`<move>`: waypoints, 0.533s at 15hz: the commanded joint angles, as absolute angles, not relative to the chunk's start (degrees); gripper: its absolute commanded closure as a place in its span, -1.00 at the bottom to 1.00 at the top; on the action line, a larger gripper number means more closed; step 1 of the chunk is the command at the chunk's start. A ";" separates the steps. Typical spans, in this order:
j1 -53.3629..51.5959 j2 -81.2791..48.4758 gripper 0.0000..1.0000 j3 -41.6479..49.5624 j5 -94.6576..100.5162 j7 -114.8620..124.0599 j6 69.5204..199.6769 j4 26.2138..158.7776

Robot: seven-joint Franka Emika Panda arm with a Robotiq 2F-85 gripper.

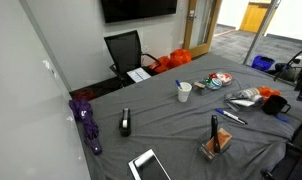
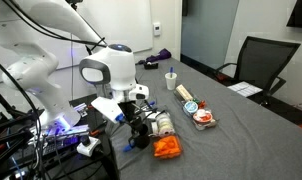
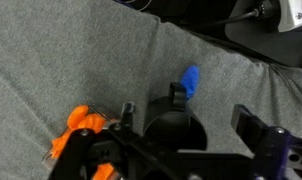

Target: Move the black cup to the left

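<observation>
In the wrist view, the black cup is standing upright on the gray surface, low in the middle of the picture with its open mouth facing the camera. The fingers are spreading wide, one on each side of the cup. The one at 9 o'clock is sitting just beside the rim, and the one at 3 o'clock is standing a little apart from it. Neither is visibly pressing on the cup.

A small blue thing is lying on the cloth at 12 o'clock from the cup, near its handle. An orange bundle is lying at 9 o'clock, beyond the near finger.

In an exterior view, the black cup is sitting near the edge of the surface, at 3 o'clock from the white cup and well apart from it. Packets and small items are lying between the two.

In an exterior view, the white arm is bending down over the corner of the surface, and its dark lower end is covering most of the cup. The orange bundle is lying just beside it at 4 o'clock, and the white cup is standing farther off at 1 o'clock.
</observation>
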State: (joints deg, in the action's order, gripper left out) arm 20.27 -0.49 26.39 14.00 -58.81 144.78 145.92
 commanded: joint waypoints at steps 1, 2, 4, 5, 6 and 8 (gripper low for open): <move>21.85 -0.07 -1.00 25.54 12.43 -61.36 145.87 147.44; 21.86 -0.41 -1.00 25.54 11.77 -61.98 146.17 147.68; 21.87 -0.94 -1.00 25.52 10.01 -63.46 146.95 148.19; 21.86 -1.19 -1.00 25.50 9.20 -64.12 147.15 148.38; 21.87 -1.63 -1.00 25.51 8.66 -64.65 147.83 148.65; 21.98 -2.77 -1.00 25.52 7.11 -66.78 150.22 149.35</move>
State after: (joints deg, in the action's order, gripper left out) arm 20.31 -0.70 26.39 9.55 -62.65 145.64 147.94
